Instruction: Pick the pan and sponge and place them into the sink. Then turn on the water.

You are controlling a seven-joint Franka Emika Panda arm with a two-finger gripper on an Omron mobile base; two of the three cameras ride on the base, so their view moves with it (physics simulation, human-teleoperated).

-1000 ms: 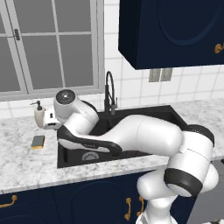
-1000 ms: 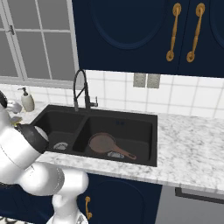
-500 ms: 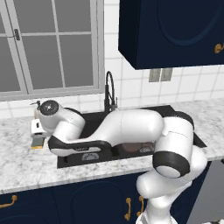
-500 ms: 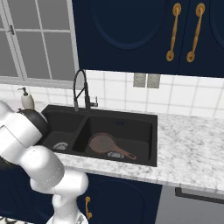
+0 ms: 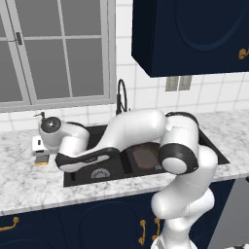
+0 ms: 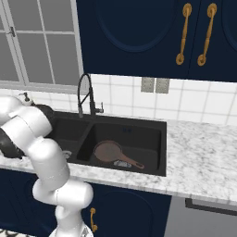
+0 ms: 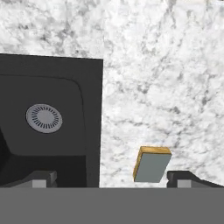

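Hand view: rectangular sponge on speckled marble

In the hand view the marble surface lies bare across the upper right, open all round the sponge at lower centre, which sits between the widely parted fingers of the end effector. The black sink rim edges the left. In the right base view the pan occupies the right basin
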